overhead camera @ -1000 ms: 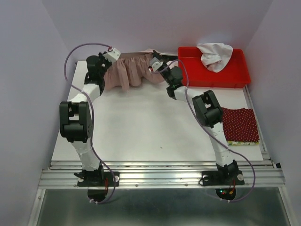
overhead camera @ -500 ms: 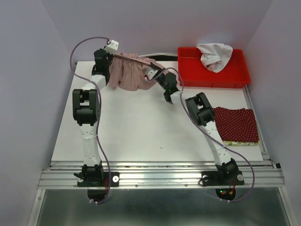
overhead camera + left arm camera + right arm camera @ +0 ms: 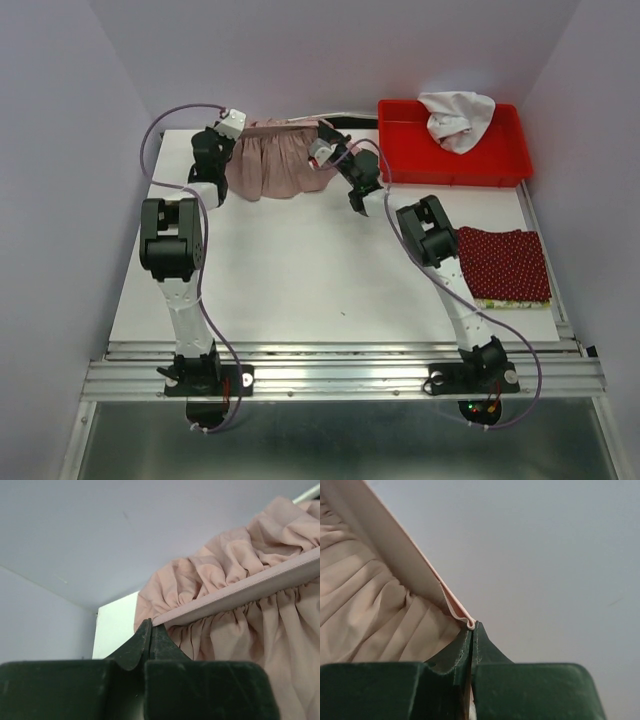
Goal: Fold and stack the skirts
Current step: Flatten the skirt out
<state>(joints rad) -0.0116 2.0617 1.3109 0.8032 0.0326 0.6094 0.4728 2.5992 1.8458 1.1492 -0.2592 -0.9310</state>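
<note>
The dusty-pink pleated skirt [image 3: 278, 160] hangs stretched by its waistband at the far edge of the table. My left gripper [image 3: 232, 128] is shut on the waistband's left end, seen pinched in the left wrist view [image 3: 150, 622]. My right gripper [image 3: 322, 148] is shut on the right end, seen in the right wrist view [image 3: 471, 625]. The pink cloth takes up part of the left wrist view [image 3: 250, 605] and the right wrist view [image 3: 375, 610]. The dark red dotted skirt [image 3: 508, 262] lies folded at the right on the yellow-green patterned skirt [image 3: 515, 301], of which only an edge shows.
A red bin [image 3: 455, 150] with a crumpled white cloth [image 3: 455, 118] stands at the back right. The white table [image 3: 300, 270] has lilac walls on three sides. The arm cables loop near the back.
Both grippers have lowered the pink skirt's waistband. The left arm has folded in closer. The skirt's hem now rests lower on the table.
</note>
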